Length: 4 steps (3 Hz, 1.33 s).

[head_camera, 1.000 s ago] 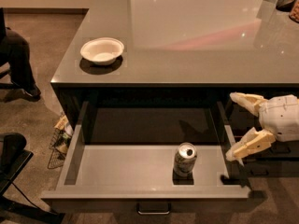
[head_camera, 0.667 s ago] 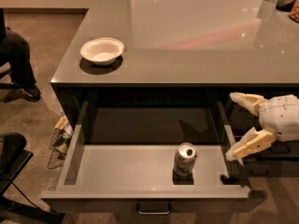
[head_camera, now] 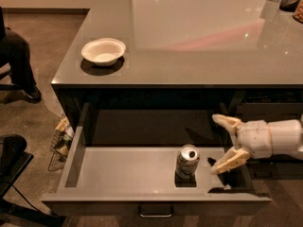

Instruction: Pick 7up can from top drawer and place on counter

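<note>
The 7up can (head_camera: 187, 161) stands upright on the floor of the open top drawer (head_camera: 123, 173), just ahead of the tool (head_camera: 214, 144) and close to its nearer fingertip, with a small gap and no contact. The tool reaches in at the drawer's right end from the picture's right edge, its fingers spread wide and holding nothing, one toward the drawer's back and one toward its front. Above and behind the tool lies the glossy tabletop (head_camera: 199, 60); far across it from the tool, near the opposite corner, sits a white bowl (head_camera: 103, 51)
</note>
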### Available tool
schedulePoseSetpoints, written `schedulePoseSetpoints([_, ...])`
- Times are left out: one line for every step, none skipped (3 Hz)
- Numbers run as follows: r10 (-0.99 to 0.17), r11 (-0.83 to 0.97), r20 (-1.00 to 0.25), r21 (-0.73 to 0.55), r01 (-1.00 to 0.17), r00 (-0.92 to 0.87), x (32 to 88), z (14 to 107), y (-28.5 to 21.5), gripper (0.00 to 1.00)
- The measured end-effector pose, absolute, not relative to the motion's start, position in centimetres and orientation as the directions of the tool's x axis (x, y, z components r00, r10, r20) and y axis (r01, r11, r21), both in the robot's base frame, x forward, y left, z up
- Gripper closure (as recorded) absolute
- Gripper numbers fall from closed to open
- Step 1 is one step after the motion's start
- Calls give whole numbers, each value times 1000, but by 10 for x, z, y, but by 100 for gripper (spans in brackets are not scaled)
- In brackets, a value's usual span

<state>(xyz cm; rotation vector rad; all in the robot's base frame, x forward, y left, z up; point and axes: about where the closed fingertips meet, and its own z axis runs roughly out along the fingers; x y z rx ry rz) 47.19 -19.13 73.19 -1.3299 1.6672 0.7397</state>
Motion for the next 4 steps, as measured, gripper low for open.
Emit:
schedulePoseSetpoints([-425, 222, -903, -37, -974, -63, 478, 693, -177, 0])
schedulePoseSetpoints([-411, 211, -909, -17, -977, -73, 478, 675, -168, 0])
schedulePoseSetpoints([-412, 201, -907, 3, -980, -88, 472, 668, -145, 18])
schedulePoseSetpoints([-407, 192, -906, 42, -980, -118, 464, 671, -119, 57])
